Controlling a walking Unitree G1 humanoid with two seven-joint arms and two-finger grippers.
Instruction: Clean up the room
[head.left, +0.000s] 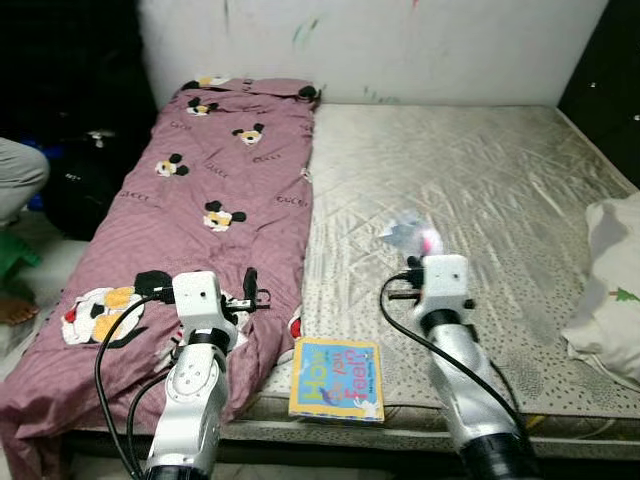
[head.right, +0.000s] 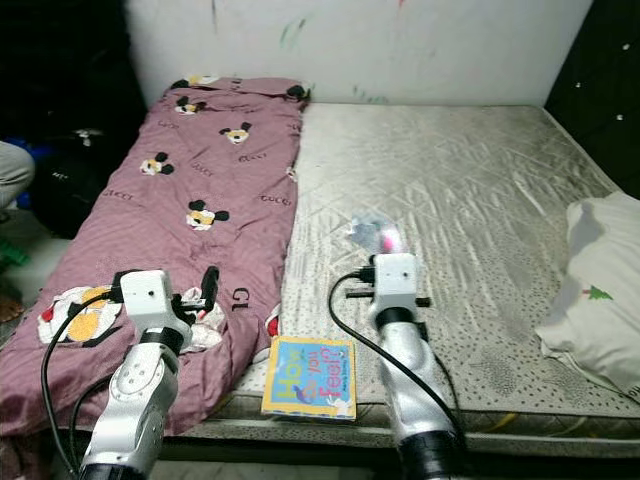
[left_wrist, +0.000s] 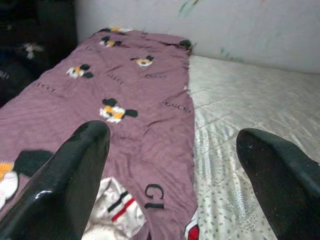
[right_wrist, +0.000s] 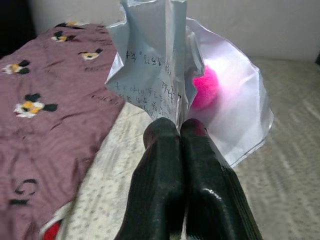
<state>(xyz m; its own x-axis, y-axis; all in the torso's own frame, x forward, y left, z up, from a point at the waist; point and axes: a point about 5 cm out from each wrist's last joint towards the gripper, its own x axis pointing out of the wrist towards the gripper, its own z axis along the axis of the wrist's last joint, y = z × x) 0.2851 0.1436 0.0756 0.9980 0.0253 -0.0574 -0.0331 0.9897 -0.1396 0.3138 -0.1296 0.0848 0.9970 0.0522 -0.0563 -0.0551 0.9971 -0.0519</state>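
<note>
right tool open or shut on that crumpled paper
Shut on the crumpled paper: the right tool has both fingers pressed together, pinching its edge.

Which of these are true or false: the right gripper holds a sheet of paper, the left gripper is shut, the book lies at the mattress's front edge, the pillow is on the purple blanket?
1. The right gripper holds a crumpled sheet of paper. True.
2. The left gripper is shut. False: its fingers stand wide apart, holding nothing.
3. The book lies at the front edge of the mattress. True.
4. The pillow is on the purple blanket. False: it lies on the bare mattress at the robot's right.
</note>
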